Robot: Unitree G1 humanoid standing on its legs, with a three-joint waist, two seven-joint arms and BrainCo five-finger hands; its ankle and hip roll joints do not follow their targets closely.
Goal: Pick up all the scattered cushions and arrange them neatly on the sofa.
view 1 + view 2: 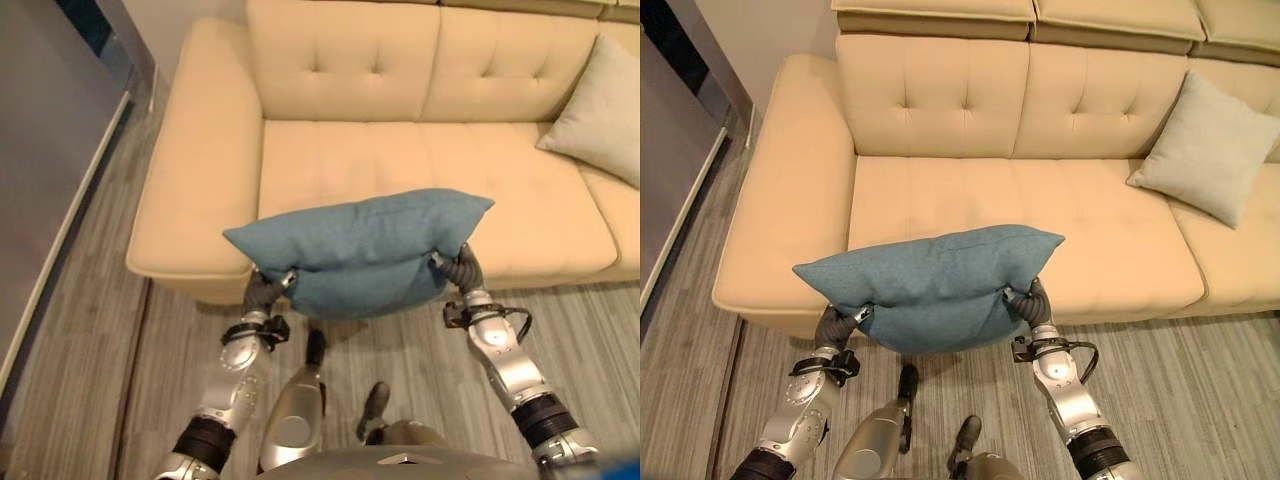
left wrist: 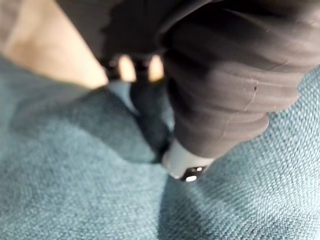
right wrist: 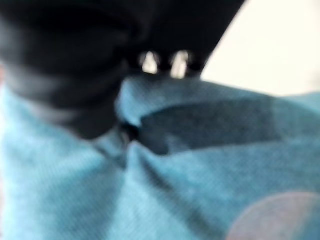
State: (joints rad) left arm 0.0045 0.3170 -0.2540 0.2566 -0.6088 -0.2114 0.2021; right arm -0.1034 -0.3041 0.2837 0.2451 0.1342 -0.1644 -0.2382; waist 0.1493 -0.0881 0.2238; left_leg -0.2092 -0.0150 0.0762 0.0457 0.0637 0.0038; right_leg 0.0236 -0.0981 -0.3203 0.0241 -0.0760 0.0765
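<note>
A blue cushion (image 1: pixel 360 245) hangs in the air just in front of the cream sofa's (image 1: pixel 400 160) front edge, held between both hands. My left hand (image 1: pixel 262 292) grips its lower left side and my right hand (image 1: pixel 462 265) its right side. In the left wrist view the fingers (image 2: pixel 145 70) dig into the blue cloth (image 2: pixel 75 190), which folds around them. The right wrist view shows the same: bunched blue cloth (image 3: pixel 200 175) under the dark hand cover (image 3: pixel 65 75). A pale grey cushion (image 1: pixel 1210 145) leans against the sofa back at the right.
The sofa's wide left armrest (image 1: pixel 200 170) lies ahead to the left. The seat behind the blue cushion is bare. A grey panel (image 1: pixel 50 150) runs along the far left over striped wood floor (image 1: pixel 90 380).
</note>
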